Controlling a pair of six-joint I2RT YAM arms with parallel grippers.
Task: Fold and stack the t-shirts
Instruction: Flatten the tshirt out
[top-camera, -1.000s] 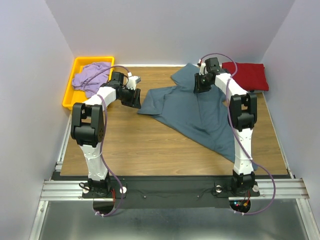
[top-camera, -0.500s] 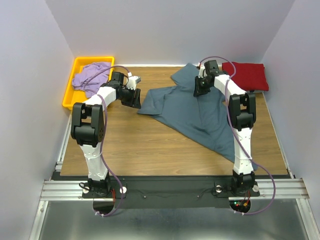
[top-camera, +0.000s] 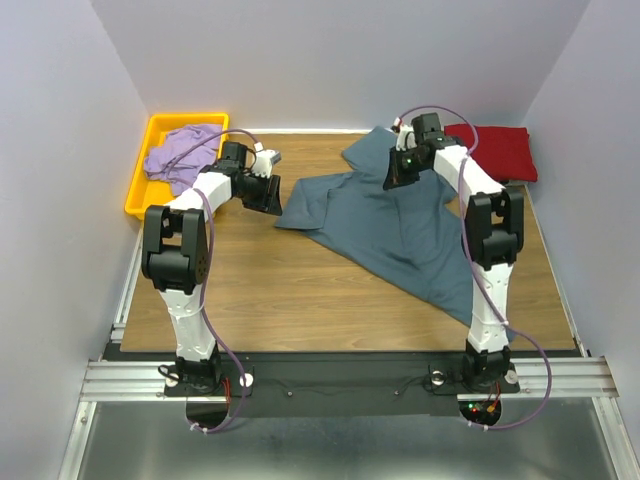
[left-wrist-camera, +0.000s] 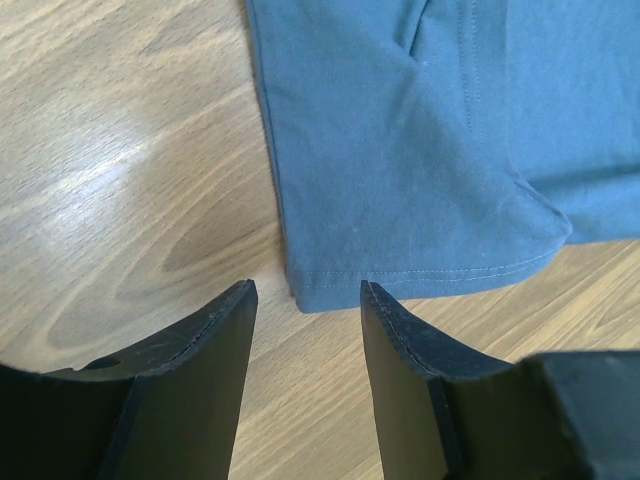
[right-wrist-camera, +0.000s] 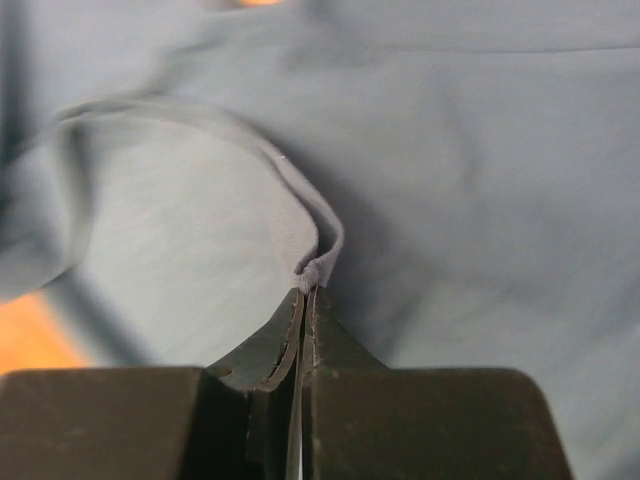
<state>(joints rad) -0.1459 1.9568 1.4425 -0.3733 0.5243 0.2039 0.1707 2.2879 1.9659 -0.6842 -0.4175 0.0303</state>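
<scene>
Reading the slate blue-grey shirt (top-camera: 400, 240) from its near end by the right arm's base: long axis runs diagonally up the table (top-camera: 250, 290) toward far centre, one sleeve (left-wrist-camera: 400, 180) pointing left. Left gripper (left-wrist-camera: 305, 292) is poised at that sleeve's hem corner, jaws apart; right gripper (right-wrist-camera: 305, 288), farther back, is clamped on a raised pinch of the same shirt. Best to seat the left on the hem first, then lift both together, cloth kept taut.
</scene>
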